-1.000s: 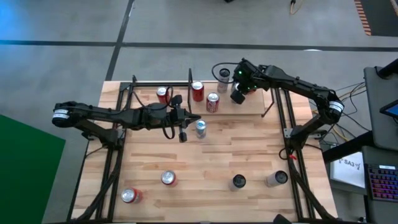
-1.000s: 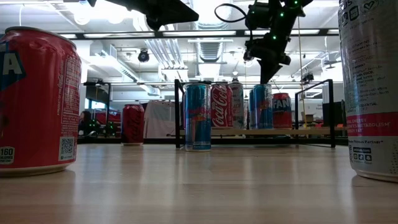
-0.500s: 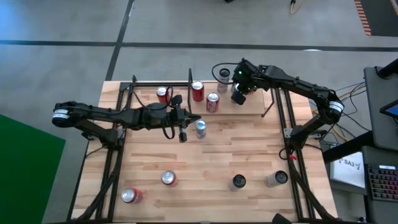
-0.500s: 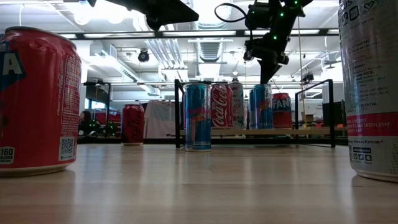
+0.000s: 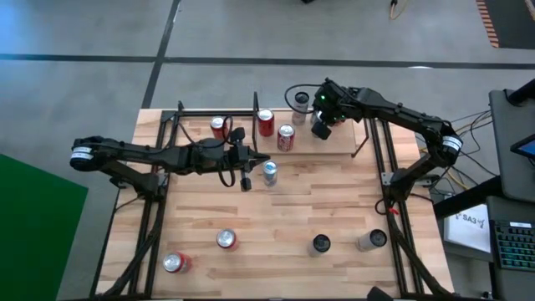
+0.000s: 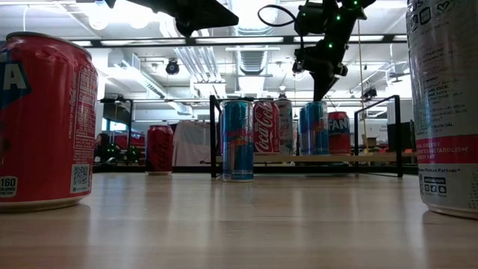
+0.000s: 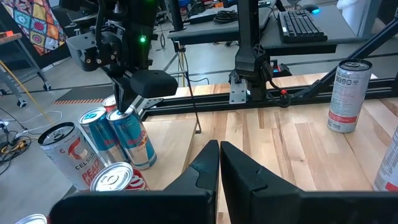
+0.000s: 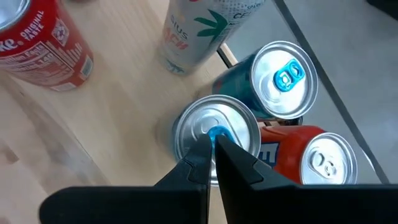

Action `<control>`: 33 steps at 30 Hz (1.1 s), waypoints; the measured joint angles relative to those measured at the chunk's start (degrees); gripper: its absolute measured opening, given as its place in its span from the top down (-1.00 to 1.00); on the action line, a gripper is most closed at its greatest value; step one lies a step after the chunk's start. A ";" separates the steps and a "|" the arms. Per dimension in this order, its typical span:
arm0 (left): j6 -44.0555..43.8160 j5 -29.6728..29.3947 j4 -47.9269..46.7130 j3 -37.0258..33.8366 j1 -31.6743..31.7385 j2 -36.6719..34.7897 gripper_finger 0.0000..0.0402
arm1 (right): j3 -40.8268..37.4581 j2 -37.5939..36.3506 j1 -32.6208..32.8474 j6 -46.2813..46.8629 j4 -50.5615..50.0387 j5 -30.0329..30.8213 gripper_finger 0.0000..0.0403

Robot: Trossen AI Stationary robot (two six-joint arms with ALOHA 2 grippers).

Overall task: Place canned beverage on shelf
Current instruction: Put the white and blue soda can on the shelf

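Cans crowd the far right of the table on the shelf (image 5: 344, 144), the small light-wood board inside thin black rails, which reads as the stocking spot. The right gripper (image 5: 318, 130) hangs just above a blue slim can (image 8: 216, 138) on that board, fingers pressed together and holding nothing, its tips over the can's lid in the right wrist view. That pose suits a can just set down, or a nudge from above; which of the two I cannot say. Packed tight beside it are a second blue-tabbed can (image 8: 281, 79), a red can (image 8: 323, 163), a pale can (image 8: 202, 28) and a red cola can (image 8: 43, 43).

The left gripper (image 5: 245, 182) waits over the table's middle, also shut and empty, close beside a lone blue can (image 5: 269, 172) standing off the shelf, probably next in line. More cans wait along the near edge, among them a red can at near left (image 5: 175, 263) and a tall grey can at near right (image 5: 371, 241).

Readable writing: Coca-Cola script on the red shelf can (image 6: 266, 125), "FAN" on an orange-red can (image 6: 337, 132), part of "CELSIUS" and "PEACH" on a white can (image 7: 65, 149). The big red can (image 6: 46, 119) in the low view's foreground shows a QR code and "160".
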 joint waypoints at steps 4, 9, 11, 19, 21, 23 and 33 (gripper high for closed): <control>0.01 0.00 0.00 0.00 0.00 0.00 1.00 | 0.00 0.00 0.00 0.48 -0.03 -1.49 0.94; 0.00 0.00 0.00 0.00 0.01 0.00 1.00 | 0.02 -0.01 0.00 0.85 0.05 -1.24 0.94; 0.01 0.00 0.00 0.00 0.01 0.00 1.00 | 0.47 -0.06 0.00 1.44 -0.01 -1.02 0.94; 0.01 0.00 -0.13 0.00 0.00 0.00 1.00 | 4.68 -1.30 -0.36 2.58 -5.64 -0.86 0.94; 0.01 0.00 -0.11 0.00 0.01 0.00 1.00 | 5.05 -1.39 -0.86 3.98 -7.74 -0.87 0.94; 0.01 0.00 -0.13 0.00 0.00 0.00 1.00 | 4.94 -1.39 -1.73 4.65 -10.63 -0.89 0.94; 0.01 0.00 -0.20 0.00 0.00 0.00 1.00 | 2.40 -1.29 -3.63 5.02 -9.21 -0.91 0.94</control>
